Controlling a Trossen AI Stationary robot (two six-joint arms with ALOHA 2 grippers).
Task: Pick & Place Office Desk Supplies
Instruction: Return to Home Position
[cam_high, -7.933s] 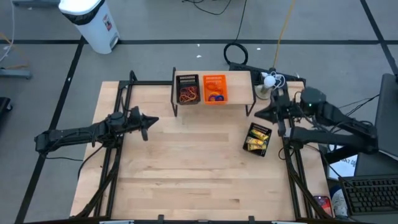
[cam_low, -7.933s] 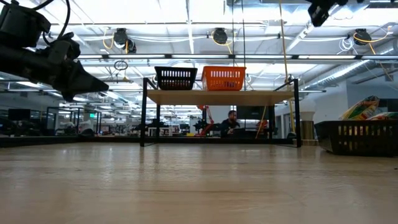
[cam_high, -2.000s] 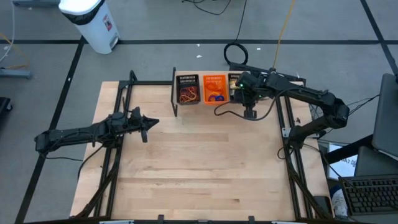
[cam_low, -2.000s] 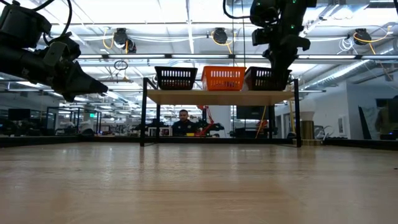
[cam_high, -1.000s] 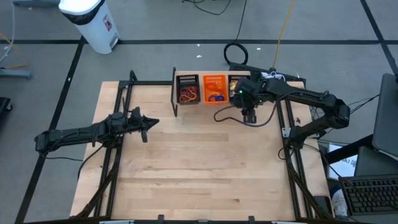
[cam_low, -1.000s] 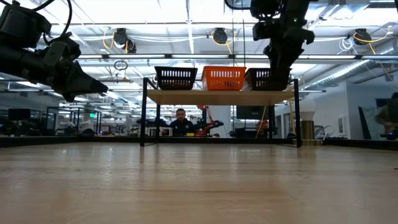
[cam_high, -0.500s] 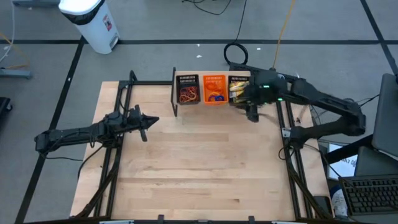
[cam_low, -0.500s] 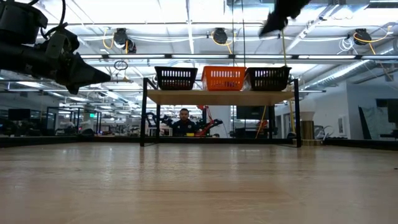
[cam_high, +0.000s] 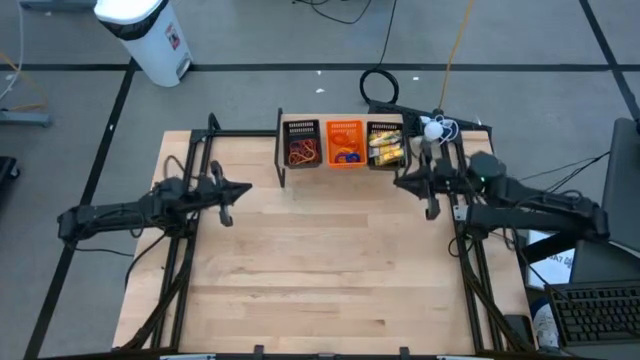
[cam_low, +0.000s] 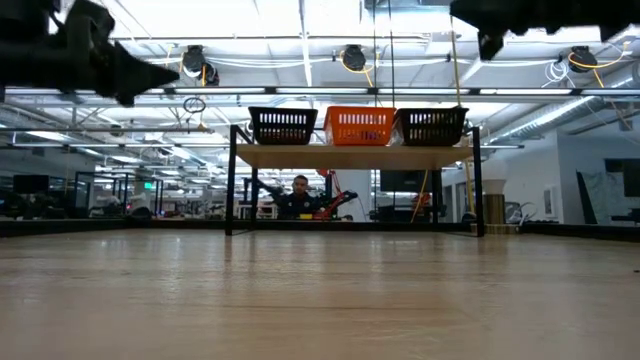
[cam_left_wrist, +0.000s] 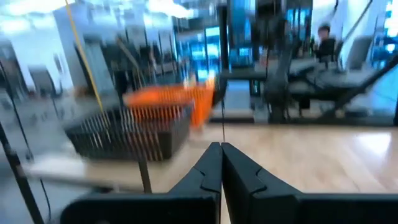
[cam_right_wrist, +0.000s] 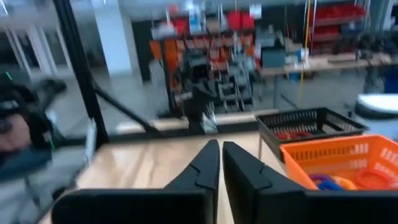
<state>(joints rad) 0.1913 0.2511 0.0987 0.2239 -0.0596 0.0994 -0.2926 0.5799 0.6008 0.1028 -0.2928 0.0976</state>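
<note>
Two closed, empty claws hang clear, left claw (cam_high: 244, 188) over the table (cam_high: 320, 270), right claw (cam_high: 400, 182) near the shelf (cam_low: 350, 156), likely moving back to rest since the supplies sit sorted there: bands (cam_high: 303, 152) in the left black bin (cam_high: 301, 127), rings (cam_high: 347, 155) in the orange bin (cam_high: 344, 126), packets (cam_high: 387, 150) in the right black bin (cam_high: 384, 127).

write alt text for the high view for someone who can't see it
Three bins stand on a shelf at the table's far edge: the left black bin holds rubber bands, the orange bin rings, the right black bin yellow packets. The left gripper and right gripper hover at either side, empty.
</note>
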